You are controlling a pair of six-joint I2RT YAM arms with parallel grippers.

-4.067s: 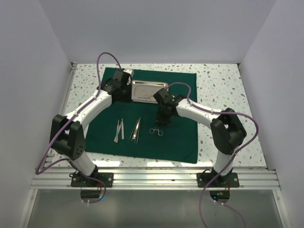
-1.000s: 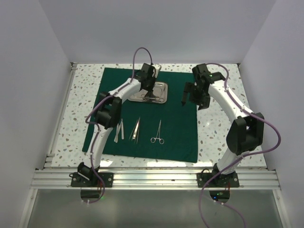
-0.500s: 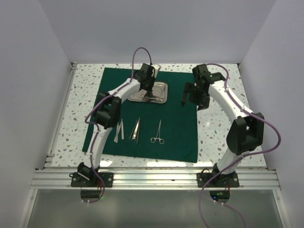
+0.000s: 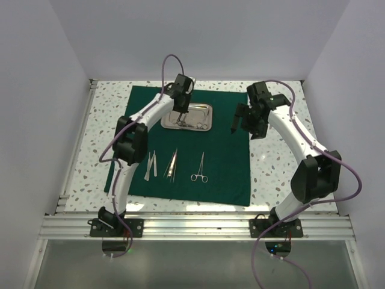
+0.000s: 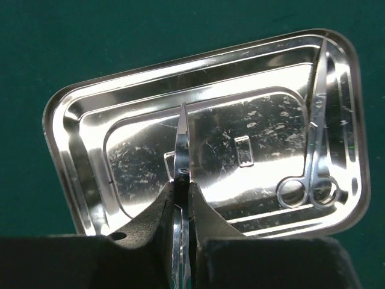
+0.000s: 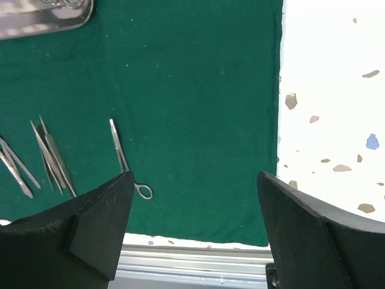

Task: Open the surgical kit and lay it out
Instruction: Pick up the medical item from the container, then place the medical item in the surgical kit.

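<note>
**Top view.** The cloth (image 4: 225, 174) is lying spread flat on the counter (image 4: 283, 156), and the tray (image 4: 207, 111) is sitting on its far half. The left tool (image 4: 181, 112) is hanging over the tray. The right tool (image 4: 235, 127) is hovering at the cloth's right edge, apart from the tray, probably to leave the left arm room. Tweezers (image 4: 149, 165), more thin pieces and a clamp (image 4: 200, 167) are lying in a row on the near half, at differing angles and some touching, but each can be seen.

**Left wrist.** The left tool (image 5: 182, 194) is pinching a pointed instrument (image 5: 181, 135) by its shank, tip aimed over the tray floor. I cannot tell whether it is clear of the floor. Scissors (image 5: 314, 138) are lying along the tray's right wall. Judgement: this piece is going down in the tray, and the scissors remain.

**Right wrist.** The right tool (image 6: 194, 180) is spread wide, gripping nothing, over bare cloth right of the clamp.
</note>
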